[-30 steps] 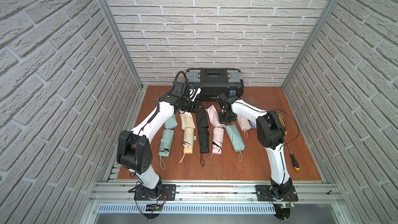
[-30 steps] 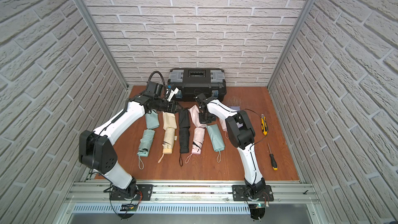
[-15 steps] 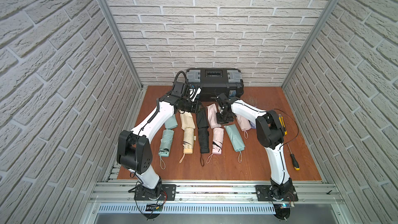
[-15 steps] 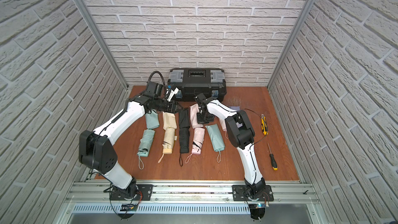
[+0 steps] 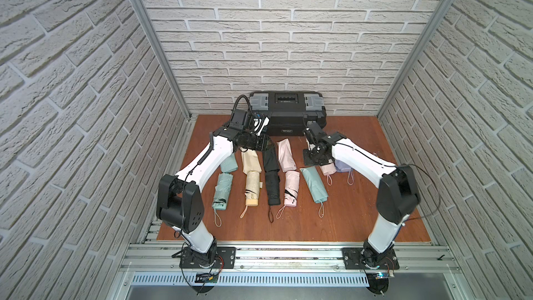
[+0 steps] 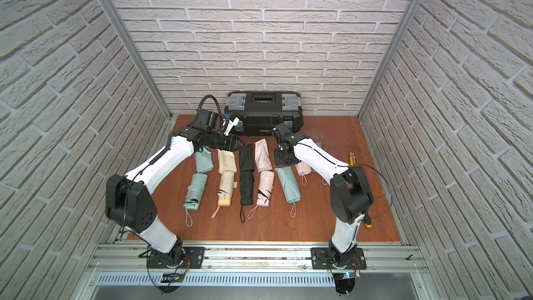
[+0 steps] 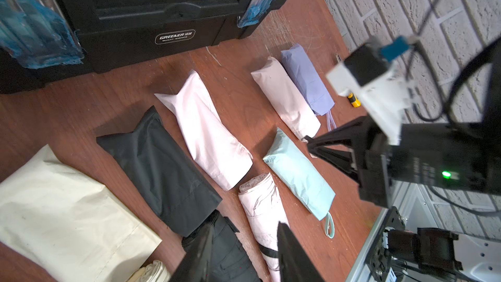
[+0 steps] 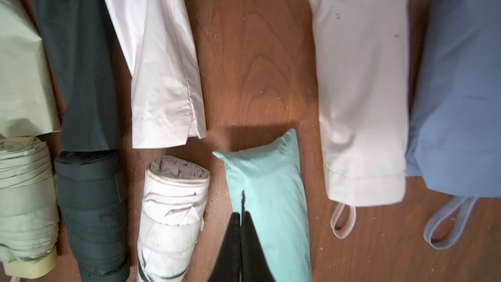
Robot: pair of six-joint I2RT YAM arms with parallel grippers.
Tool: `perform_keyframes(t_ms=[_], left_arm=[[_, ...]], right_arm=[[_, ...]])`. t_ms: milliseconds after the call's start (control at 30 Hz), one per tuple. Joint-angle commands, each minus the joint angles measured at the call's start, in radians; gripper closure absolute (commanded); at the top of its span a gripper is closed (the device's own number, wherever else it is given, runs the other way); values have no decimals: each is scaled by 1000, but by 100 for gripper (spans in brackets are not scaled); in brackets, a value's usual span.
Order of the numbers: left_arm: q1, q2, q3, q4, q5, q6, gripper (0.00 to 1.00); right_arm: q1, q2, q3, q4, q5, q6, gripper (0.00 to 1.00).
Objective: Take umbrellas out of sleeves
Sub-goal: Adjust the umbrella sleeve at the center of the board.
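Observation:
Bare mint (image 5: 222, 190), cream (image 5: 252, 187), black (image 5: 272, 187) and pink (image 5: 291, 187) umbrellas lie in a row. Their limp sleeves, mint (image 5: 228, 164), cream (image 5: 250, 161), black (image 5: 269, 160) and pink (image 5: 285, 154), lie just beyond them. Three plump sleeves hold umbrellas with only the wrist loops showing: mint (image 8: 271, 199), pink (image 8: 363, 99) and lavender (image 8: 461, 99). My left gripper (image 7: 245, 226) hangs open over the black umbrella (image 7: 230, 253) and pink umbrella (image 7: 260, 207), with nothing between its fingers. My right gripper (image 8: 241, 214) is shut and empty above the filled mint sleeve's closed end.
A black toolbox (image 5: 288, 113) stands against the back wall behind the row. A yellow utility knife (image 6: 352, 158) and a screwdriver (image 6: 367, 222) lie at the right of the wooden table (image 5: 360, 145). Brick walls close in both sides.
My right wrist has shifted slightly above the filled mint sleeve. The left arm and everything else on the table stay where they were, but the limp pink sleeve has shifted and lies straighter.

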State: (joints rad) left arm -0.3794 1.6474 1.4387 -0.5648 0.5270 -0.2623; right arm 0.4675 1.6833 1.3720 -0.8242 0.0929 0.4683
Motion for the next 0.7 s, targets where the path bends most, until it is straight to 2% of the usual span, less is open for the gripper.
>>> perform_keyframes(t_ms=[0, 167, 300, 500, 600, 667], left_arm=[[-28, 26, -6, 35, 8, 27, 58], [-59, 51, 6, 21, -10, 52, 60], [-62, 57, 18, 4, -14, 63, 60], [-63, 30, 3, 29, 13, 41, 60], [-64, 23, 2, 30, 18, 33, 60], [-64, 18, -1, 39, 38, 19, 61]], right_arm=[[2, -122, -156, 34, 16, 49, 94], [11, -359, -415, 95, 11, 103, 94], [25, -484, -536, 97, 34, 144, 92], [83, -558, -682, 176, 85, 218, 84], [124, -568, -716, 208, 95, 274, 82], [169, -563, -719, 206, 117, 313, 78]])
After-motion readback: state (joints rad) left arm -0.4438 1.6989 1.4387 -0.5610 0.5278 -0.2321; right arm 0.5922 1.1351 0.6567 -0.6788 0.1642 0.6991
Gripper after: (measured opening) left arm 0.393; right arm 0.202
